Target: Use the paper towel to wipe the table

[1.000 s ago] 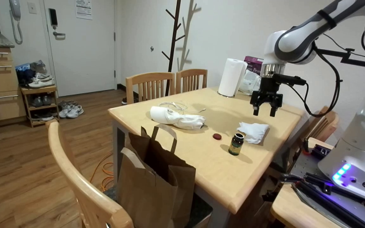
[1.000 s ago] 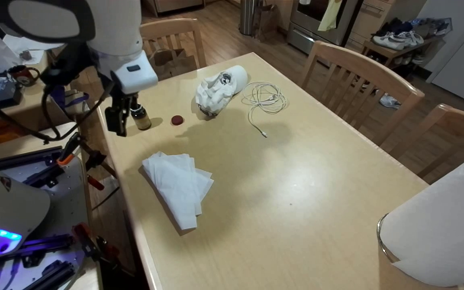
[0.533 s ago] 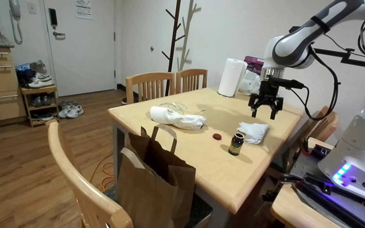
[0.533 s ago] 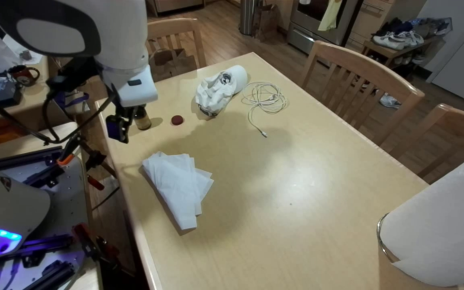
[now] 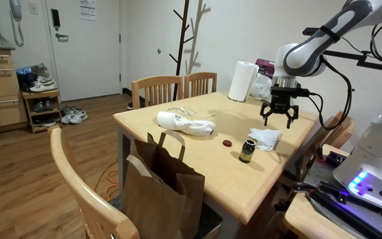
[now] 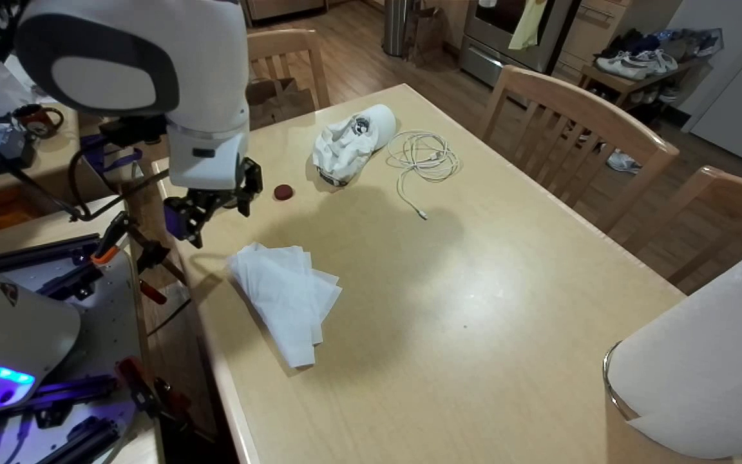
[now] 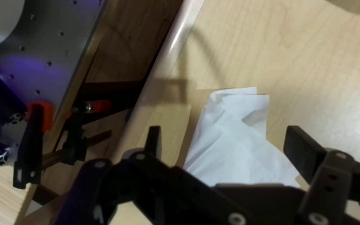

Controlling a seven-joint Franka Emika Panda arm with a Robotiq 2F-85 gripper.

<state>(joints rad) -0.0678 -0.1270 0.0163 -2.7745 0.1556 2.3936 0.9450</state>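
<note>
My end effector (image 5: 277, 123) hangs above the tabletop (image 6: 461, 386), jaws spread wide. Wrist view: paper towel (image 7: 236, 150) lies rumpled near the edge, seen between the jaws.

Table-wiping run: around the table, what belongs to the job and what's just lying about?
Job:
paper towel, loosely folded, not yet gripped
table, the surface to wipe
gripper, open

Lying about:
bottle
red lid
white cap
cable
white roll
plastic bag
paper bag
</note>
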